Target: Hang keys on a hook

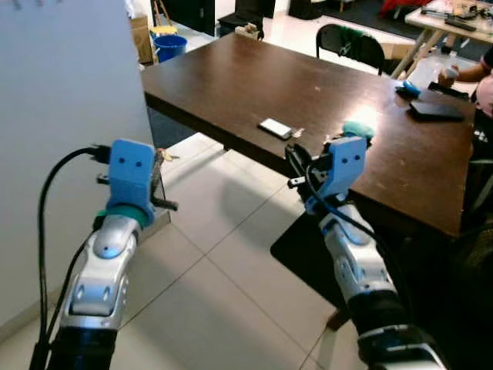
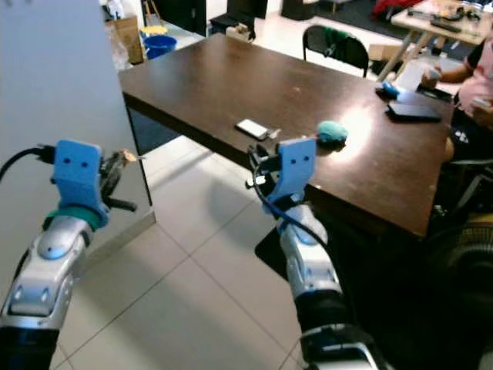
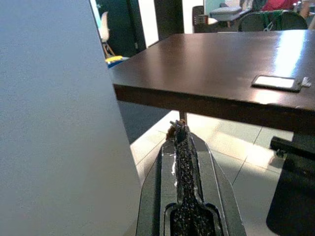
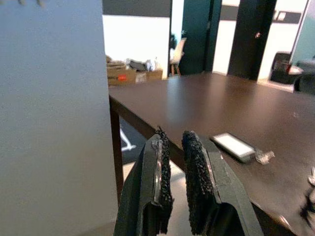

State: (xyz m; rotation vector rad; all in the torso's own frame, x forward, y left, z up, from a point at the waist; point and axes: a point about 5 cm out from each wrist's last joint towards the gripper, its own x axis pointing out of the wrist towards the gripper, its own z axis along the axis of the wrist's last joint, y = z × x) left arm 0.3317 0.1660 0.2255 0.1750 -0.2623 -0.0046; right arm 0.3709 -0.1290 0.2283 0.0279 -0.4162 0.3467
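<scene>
Keys (image 3: 178, 131) (fingers (image 3: 186, 167) clamped), left wrist.

Ahead of me the dark brown wooden surface (image 1: 231, 77) carries a flat white rectangular device (image 1: 275, 128) at its near edge, a teal fuzzy lump (image 2: 332, 132) at its three o'clock.

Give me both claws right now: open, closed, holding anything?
Left claw: closed, pinching something small, likely the keys, beside the grey wall panel.
Right claw: slightly open, holding nothing, at the edge of the brown table.
</scene>
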